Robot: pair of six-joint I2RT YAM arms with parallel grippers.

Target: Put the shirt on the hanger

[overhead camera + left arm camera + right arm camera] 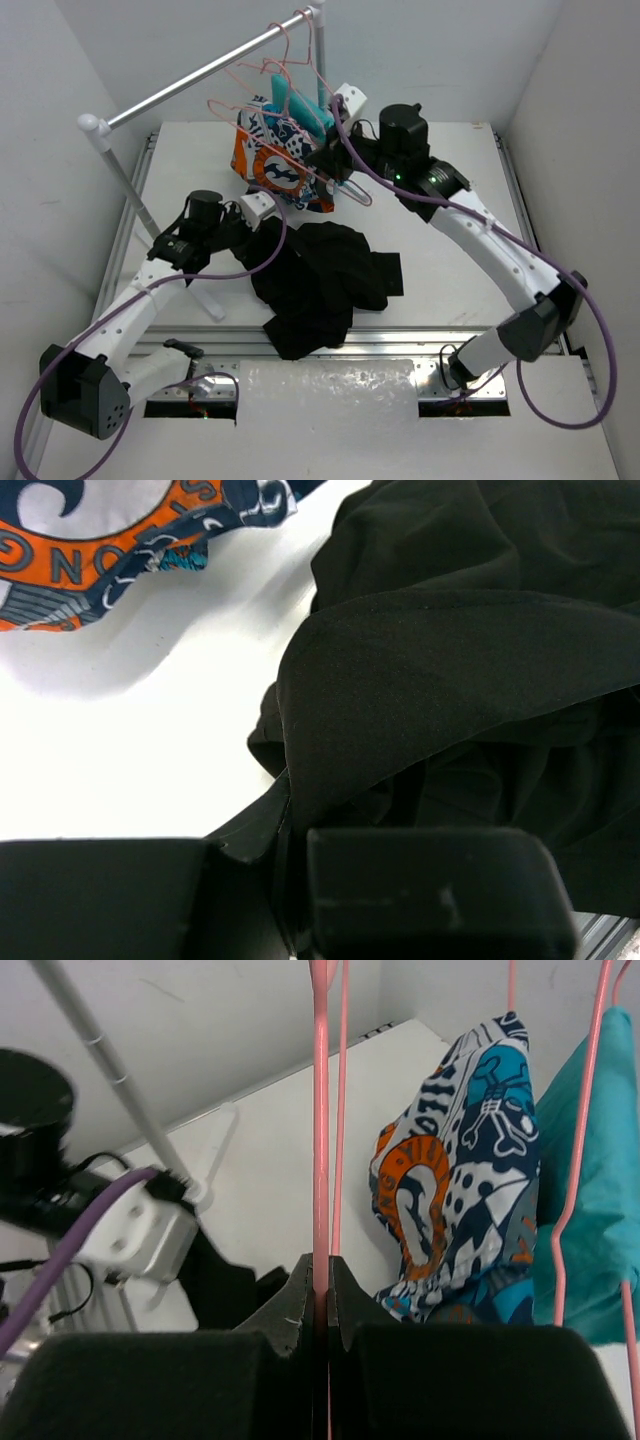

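The black shirt (320, 275) lies crumpled on the white table in the middle of the top view. My left gripper (250, 235) is at its left edge, and in the left wrist view the left gripper (285, 870) is shut on a fold of the shirt (450, 680). The pink wire hanger (320, 1110) runs straight up from my right gripper (322, 1295), whose jaws are shut on the wire. From above, the right gripper (322, 168) sits below the rail beside the hanging clothes, with the hanger (358, 193) looping out to its right.
A white rail (190, 82) on a post (125, 180) crosses the back left. More pink hangers, an orange-blue-white patterned garment (272, 158) and a teal garment (295, 105) hang from it. The patterned garment (460, 1190) and the teal garment (600, 1180) are just right of the held wire.
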